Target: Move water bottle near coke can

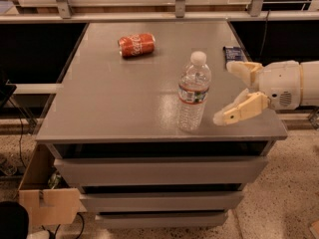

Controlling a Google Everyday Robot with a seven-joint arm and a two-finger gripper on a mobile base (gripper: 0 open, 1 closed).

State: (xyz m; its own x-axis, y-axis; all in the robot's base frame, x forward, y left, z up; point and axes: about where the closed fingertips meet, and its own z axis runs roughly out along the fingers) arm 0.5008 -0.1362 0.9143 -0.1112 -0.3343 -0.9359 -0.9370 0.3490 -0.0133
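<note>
The water bottle (193, 94) stands upright near the front edge of the grey table (114, 108), right of centre. It is clear and ribbed, with a white cap and a red, white and green label band. The coke can (136, 45) lies on its side at the back of the table, left of centre. My gripper (225, 92) comes in from the right, open and empty, its cream fingers (241, 108) spread wide and pointing left at the bottle. The tips are a short gap to the right of the bottle, not touching it.
A small dark blue packet (233, 53) lies at the back right of the table, just behind my gripper. Drawers (159, 171) sit under the tabletop. A cardboard box (42, 193) stands on the floor at the lower left. A metal rail (149, 16) runs behind the table.
</note>
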